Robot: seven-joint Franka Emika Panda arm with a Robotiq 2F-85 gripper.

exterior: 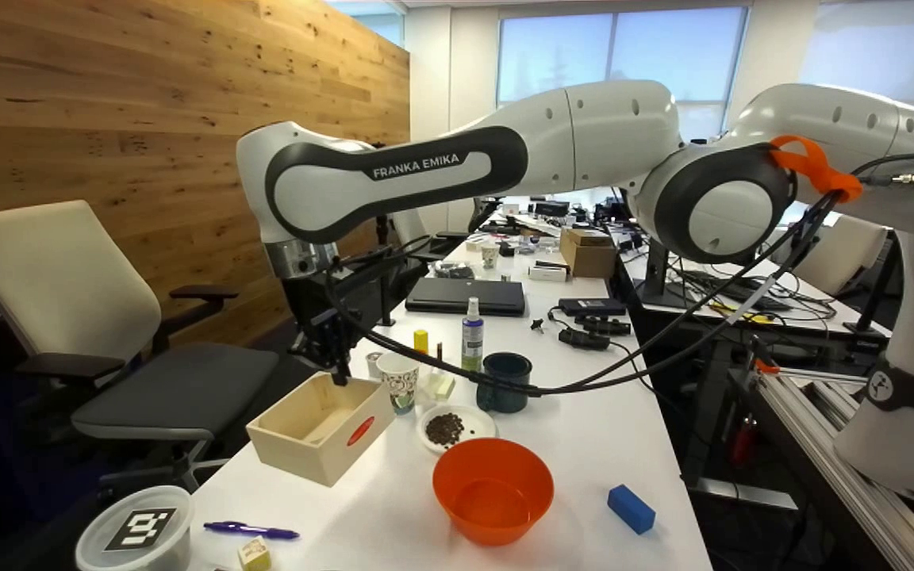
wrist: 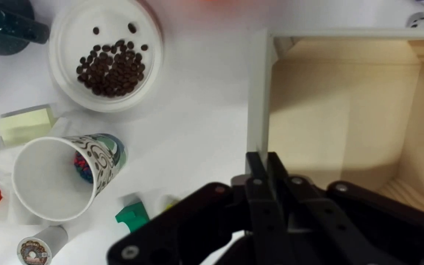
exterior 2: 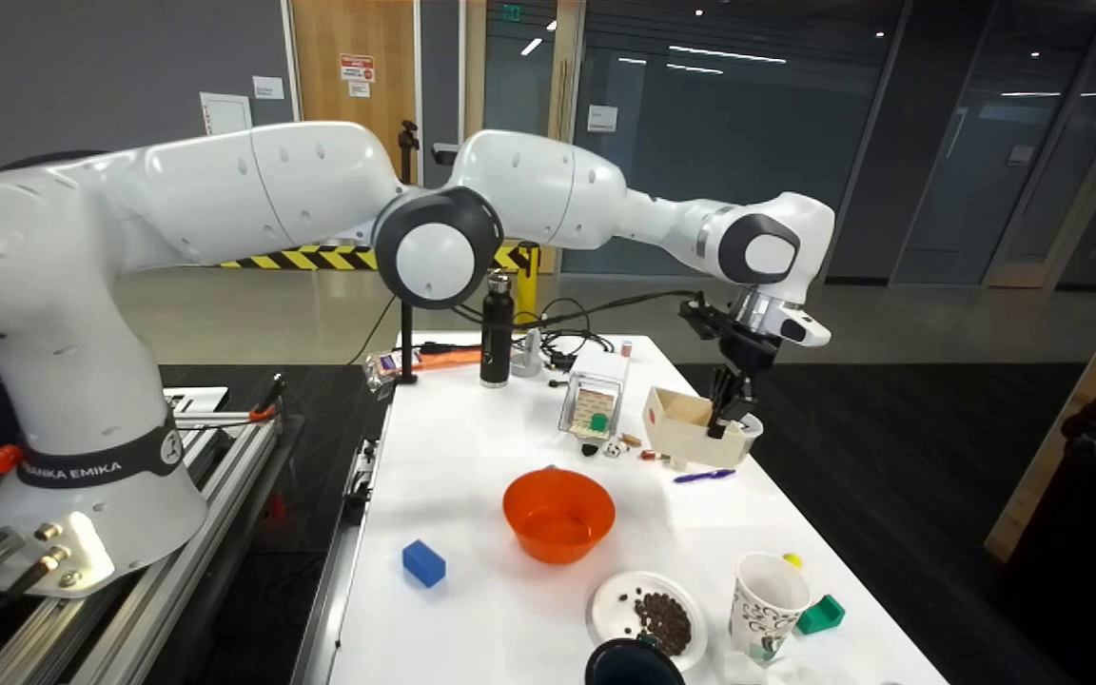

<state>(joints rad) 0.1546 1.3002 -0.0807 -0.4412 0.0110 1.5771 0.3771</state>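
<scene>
Closed on its grip, my tool pinches the wooden box by the wall that faces the paper cup. What I watch is the offset: almost the whole box reaches out from that wall, away from the cup, and its long axis appears to run that way too. From how it shows against the purple pen in both exterior views, I judge it hangs above the counter. On the box's gripped side sits the plate of coffee beans; from the box toward the robot base come the orange bowl, then the blue block.
</scene>
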